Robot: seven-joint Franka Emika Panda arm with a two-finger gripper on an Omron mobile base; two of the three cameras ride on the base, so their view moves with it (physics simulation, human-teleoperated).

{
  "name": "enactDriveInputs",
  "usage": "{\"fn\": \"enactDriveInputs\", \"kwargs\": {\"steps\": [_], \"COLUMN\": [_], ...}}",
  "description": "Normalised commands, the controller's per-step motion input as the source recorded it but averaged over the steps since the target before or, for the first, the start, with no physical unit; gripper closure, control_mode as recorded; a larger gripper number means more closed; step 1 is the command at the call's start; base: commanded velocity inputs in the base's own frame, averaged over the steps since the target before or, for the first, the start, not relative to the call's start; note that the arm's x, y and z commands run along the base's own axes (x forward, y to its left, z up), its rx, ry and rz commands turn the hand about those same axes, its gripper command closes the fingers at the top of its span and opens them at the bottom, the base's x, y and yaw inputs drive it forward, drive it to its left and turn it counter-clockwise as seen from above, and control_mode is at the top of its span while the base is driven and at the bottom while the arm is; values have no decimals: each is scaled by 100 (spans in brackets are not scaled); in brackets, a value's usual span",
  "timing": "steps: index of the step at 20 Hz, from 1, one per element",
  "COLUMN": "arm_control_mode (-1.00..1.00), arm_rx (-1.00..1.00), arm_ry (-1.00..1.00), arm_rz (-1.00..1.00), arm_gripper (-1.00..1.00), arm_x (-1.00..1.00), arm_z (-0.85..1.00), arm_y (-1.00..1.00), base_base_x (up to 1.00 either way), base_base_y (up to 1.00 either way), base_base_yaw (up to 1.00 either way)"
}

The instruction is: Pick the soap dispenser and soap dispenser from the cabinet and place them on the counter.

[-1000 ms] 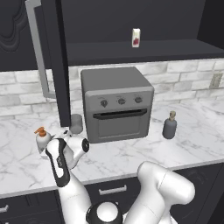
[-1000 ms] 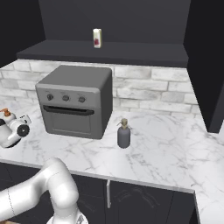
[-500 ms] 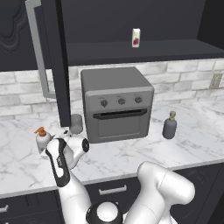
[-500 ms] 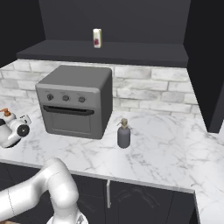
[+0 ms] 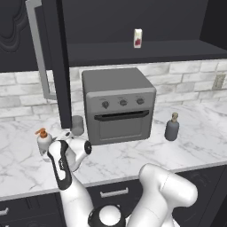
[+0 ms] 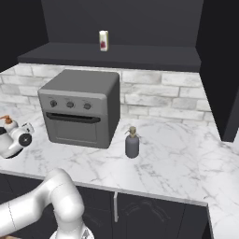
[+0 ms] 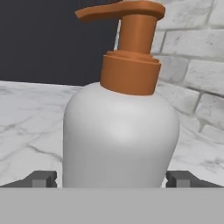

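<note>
At the far left of the counter [image 5: 133, 159], the white soap dispenser [image 5: 44, 141] with the orange pump stood upright on the marble, about midway between the wall and the front edge. The gripper [image 5: 53, 146] sat around it at body height. In the hand view the white soap dispenser [image 7: 120, 135] stood between the two fingertips [image 7: 41, 178], with a visible gap on each side, so the claw was spread wide and gripped nothing; the bottle rested on the worktop by its own weight.

Risk, left side: the fingers flanked the bottle closely. A withdrawal that was not straight back would likely clip the body or the pump and tip it.

Just right of the arm stood a short grey cup [image 5: 77, 125] and the grey toaster oven [image 5: 119, 104]; a wide swing of the elbow could strike either.

Further right, the dark grey soap dispenser [image 6: 132, 143] stood upright on the counter, near the oven's right front corner. Above, a small white carton [image 6: 103, 40] remained on the shelf of the open cabinet [image 5: 26, 35]. It was not a task item; mistaking it for a bottle would be an error.
</note>
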Motion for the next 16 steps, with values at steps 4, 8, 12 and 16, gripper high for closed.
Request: {"fn": "enactDriveInputs", "kwargs": {"steps": [4,8,12,16], "arm_control_mode": [-100,-100,-100,-100], "arm_rx": [-3,-4,-3,0], "arm_ry": [0,0,0,0], "arm_rz": [0,0,0,0], "arm_gripper": [-100,-100,-100,-100], "arm_x": [-7,-4,-7,-19], "arm_z": [0,-1,-8,14], "arm_y": [-15,-15,-19,-27], "base_base_x": [0,0,0,0], "base_base_y": [0,0,0,0], "base_base_yaw": [0,0,0,0]}}
